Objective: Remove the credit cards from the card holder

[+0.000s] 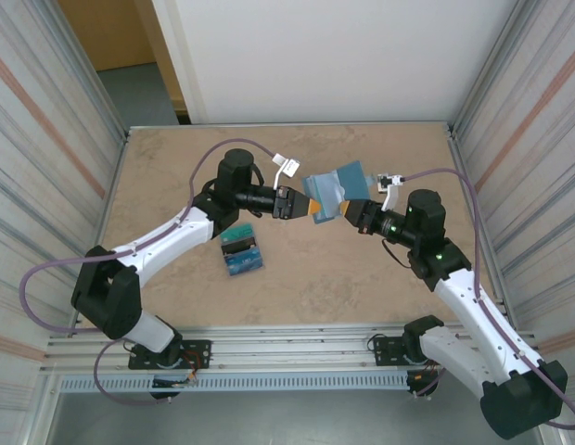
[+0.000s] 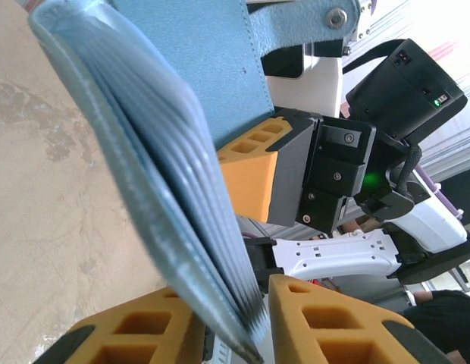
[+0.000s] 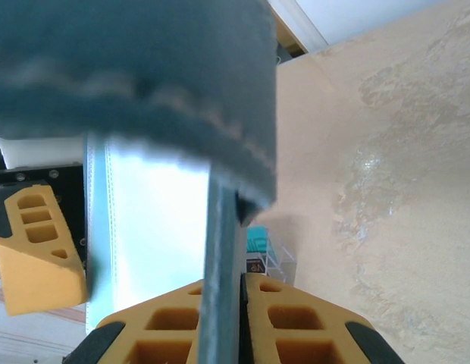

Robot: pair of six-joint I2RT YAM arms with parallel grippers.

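The steel-blue card holder [image 1: 336, 185] hangs open above the table's middle, held between both grippers. My left gripper [image 1: 304, 206] pinches its left edge; in the left wrist view the layered slot edge [image 2: 167, 129] runs down between the orange fingers [image 2: 235, 303], touching both. My right gripper [image 1: 350, 211] is shut on the other flap, whose panel [image 3: 220, 227] is clamped edge-on between the pads [image 3: 241, 284]. Three credit cards [image 1: 243, 248], teal, black and blue, lie overlapping on the table under the left forearm and show small past the flap [image 3: 261, 246]. I cannot see any card in the slots.
The beige tabletop [image 1: 362, 278] is walled by striped panels on the left [image 1: 46, 185] and right [image 1: 529, 167]. An aluminium rail [image 1: 287, 348] with both arm bases runs along the near edge. The right arm's black wrist [image 2: 402, 83] is close behind the holder.
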